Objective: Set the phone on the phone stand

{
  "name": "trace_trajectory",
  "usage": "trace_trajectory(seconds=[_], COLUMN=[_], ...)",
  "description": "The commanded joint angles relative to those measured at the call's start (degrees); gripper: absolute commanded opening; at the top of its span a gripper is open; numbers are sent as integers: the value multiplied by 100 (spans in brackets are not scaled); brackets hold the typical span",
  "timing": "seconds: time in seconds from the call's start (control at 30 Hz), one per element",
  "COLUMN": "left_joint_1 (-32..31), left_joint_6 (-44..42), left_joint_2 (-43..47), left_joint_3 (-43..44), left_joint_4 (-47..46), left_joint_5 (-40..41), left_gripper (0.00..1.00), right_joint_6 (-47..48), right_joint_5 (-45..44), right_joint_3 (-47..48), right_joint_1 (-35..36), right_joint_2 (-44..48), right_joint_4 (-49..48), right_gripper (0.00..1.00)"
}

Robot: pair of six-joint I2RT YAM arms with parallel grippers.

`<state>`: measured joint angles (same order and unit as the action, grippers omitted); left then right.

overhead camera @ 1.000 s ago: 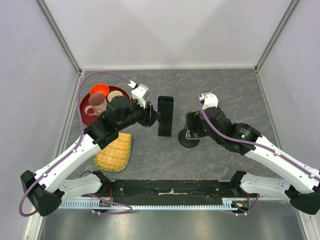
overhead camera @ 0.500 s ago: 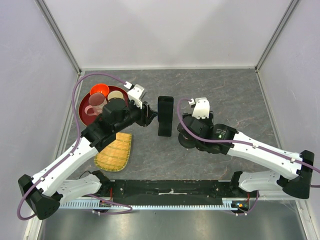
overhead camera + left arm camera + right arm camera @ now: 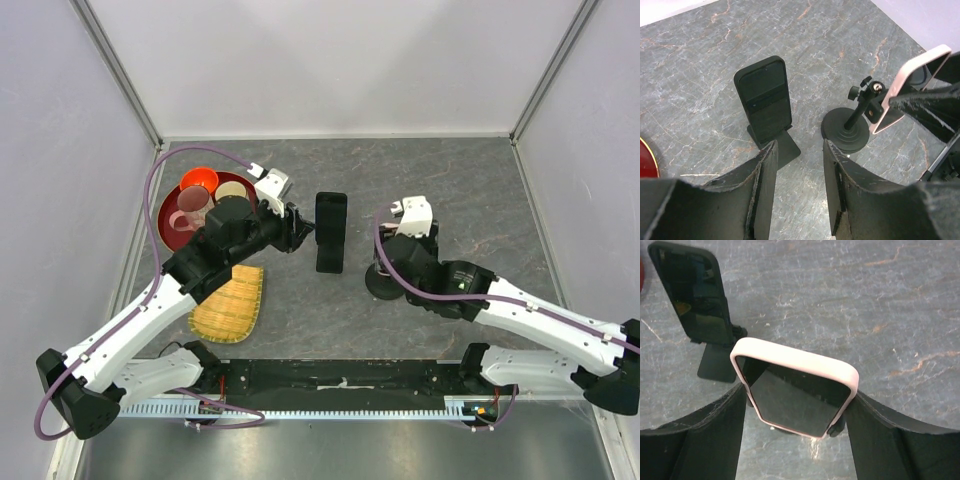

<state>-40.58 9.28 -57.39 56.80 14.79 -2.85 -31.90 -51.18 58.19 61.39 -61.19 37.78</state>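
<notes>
Two phones are being shown on the grey table, but only one is being carried. The pink-cased phone [image 3: 790,385] is being held tilted, clamped by its sides between the fingers of the right gripper [image 3: 799,407]. It is being kept just over the round-based stand [image 3: 846,131], its lower edge close against the stand's clamp head, apparently so that it can be lowered onto the mount. Whether it is already being borne by the head cannot be told, and the task is being judged unfinished while the grip is on. Just beside it, a black phone [image 3: 764,97] is being propped upright on a folding stand [image 3: 782,150]. The left gripper [image 3: 799,150] is being held near that pair with its jaws apart and nothing between them, seemingly kept clear of the placing. Further left, a red tray [image 3: 165,215] and a woven mat [image 3: 230,305] are being left alone.
</notes>
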Motion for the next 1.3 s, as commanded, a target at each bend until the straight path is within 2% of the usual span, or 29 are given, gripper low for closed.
trace_trajectory(seconds=[0.0,0.13,0.27,0.43,0.53,0.63,0.67,0.7,0.73,0.77,0.87,0.93,1.03,1.27], left_joint_1=[24,24,32,24,24,24,24,32,32,24,24,24,32,23], left_joint_6=[-207,-190,-190,-207,-198,-198,-207,-207,-207,-181,-15,91,74,4], left_joint_2=[-1,-18,-1,-71,-141,-168,-176,-237,-316,-404,-879,-924,-801,-713], left_joint_3=[-19,-28,-46,-55,-55,-72,-98,-107,-107,-64,103,43,-37,-72], left_joint_4=[-239,-239,-248,-248,-309,-389,-476,-520,-555,-582,-635,-854,-916,-881], left_joint_5=[136,118,162,163,-136,-478,-775,-987,-1241,-1836,-3050,-3265,-3143,-2984], left_gripper=[47,46,46,46,46,46,46,46,46,46,43,43,44,44], right_joint_6=[1229,1721,2222,2320,2373,2188,2179,2110,1961,1855,1477,1415,1493,1485], right_joint_5=[123,793,934,1275,1575,1785,2274,2479,2655,2813,3139,3377,3579,3580], right_joint_3=[-44,-229,-309,-186,-221,156,357,472,604,858,1045,949,624,386], right_joint_1=[-469,-1031,-1225,-1269,-1261,-1269,-1269,-1269,-1261,-1261,-1269,-1269,-1261,-1269], right_joint_2=[345,336,239,229,466,747,827,889,924,925,942,1030,1057,916], right_joint_4=[-1975,-2660,-3398,-3295,-2762,-1691,-1416,-1135,-497,-160,765,862,731,888], right_gripper=[0,0,0,0,0,30,38,52,61,74,88,89,87,73])
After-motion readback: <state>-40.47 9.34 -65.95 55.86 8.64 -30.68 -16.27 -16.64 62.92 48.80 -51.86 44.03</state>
